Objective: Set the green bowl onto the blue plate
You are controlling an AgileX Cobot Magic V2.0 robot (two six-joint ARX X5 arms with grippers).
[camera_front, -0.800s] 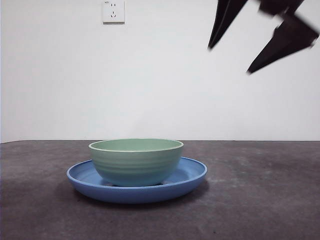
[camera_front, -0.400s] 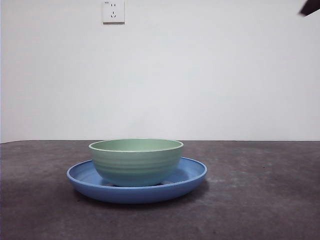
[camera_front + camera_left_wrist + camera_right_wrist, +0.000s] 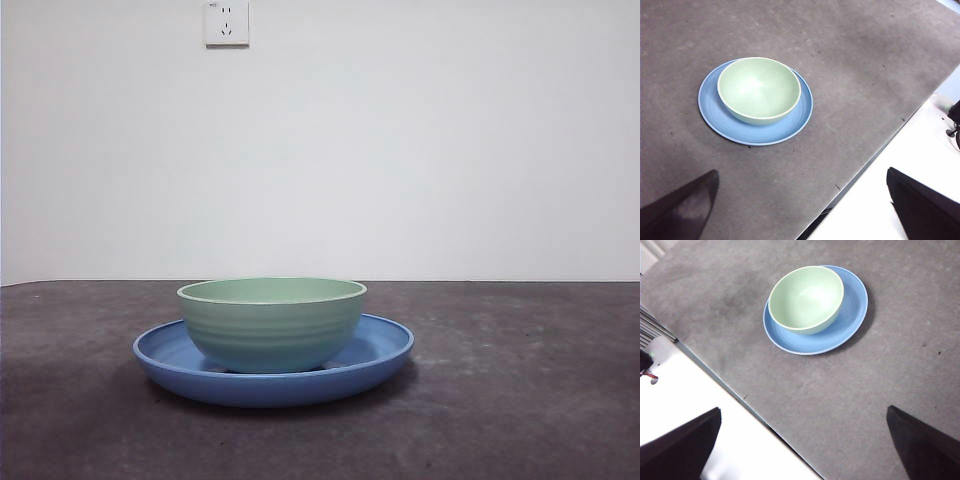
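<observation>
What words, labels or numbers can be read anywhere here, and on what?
None can be read. The green bowl and the blue plate are plain, with no print showing. The wall socket has a tiny mark in its top corner, too small to read.

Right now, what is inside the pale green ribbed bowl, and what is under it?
The pale green ribbed bowl holds nothing; its inside is bare. Under it lies the wide glossy blue plate. The plate's middle is covered by the bowl, so it cannot be seen.
</observation>
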